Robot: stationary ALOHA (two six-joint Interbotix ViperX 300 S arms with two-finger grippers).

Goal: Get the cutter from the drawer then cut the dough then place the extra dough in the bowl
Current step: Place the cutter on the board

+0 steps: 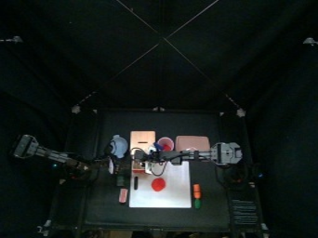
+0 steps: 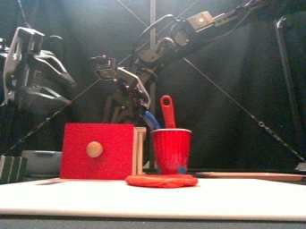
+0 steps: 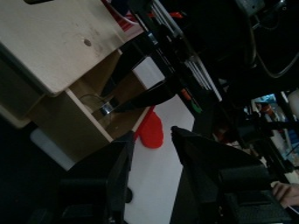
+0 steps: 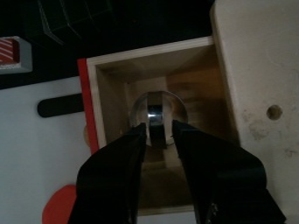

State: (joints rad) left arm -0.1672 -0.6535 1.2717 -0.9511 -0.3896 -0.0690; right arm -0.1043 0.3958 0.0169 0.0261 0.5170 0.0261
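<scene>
This is a robot lab's test booth, not a real kitchen. A black curtain (image 1: 159,56) closes the back at twelve o'clock. Over a small black table (image 1: 106,216), one robot arm (image 1: 47,154) reaches in from nine o'clock and another arm (image 1: 233,153) from three. The kitchenware is toy: a red cup (image 2: 171,149) of plastic knives (image 2: 167,109) and a little wooden box (image 2: 98,152).

Flat red dough disc (image 2: 162,181) on white cutting board (image 2: 72,202), wooden box with red drawer front (image 2: 98,152) behind, round metal cutter (image 4: 158,108) in its drawer, blue-grey bowl (image 2: 42,161) leftward
</scene>
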